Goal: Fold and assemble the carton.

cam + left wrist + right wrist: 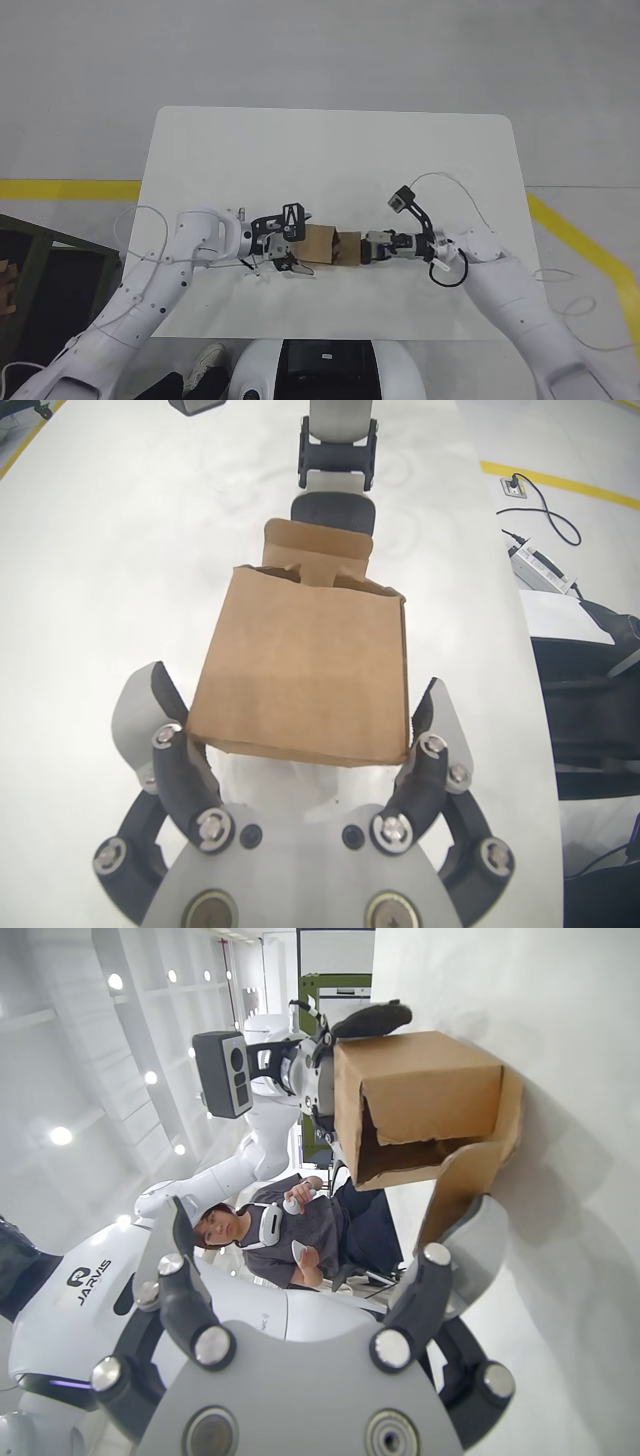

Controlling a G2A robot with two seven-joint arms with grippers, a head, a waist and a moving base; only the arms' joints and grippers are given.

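A small brown carton lies on its side on the white table, between my two grippers. My left gripper is open around the carton at its closed end, one finger at each side wall. At the far, open end a tuck flap stands out, with the right gripper's dark finger behind it. My right gripper is open. One of its fingers rests against the loose end flap; the other stands well apart. The carton's inside shows through the open end.
The table edge runs well away from the carton on the robot's side. Off the table, a floor socket with a black cable and a dark green rack stand beside yellow floor tape.
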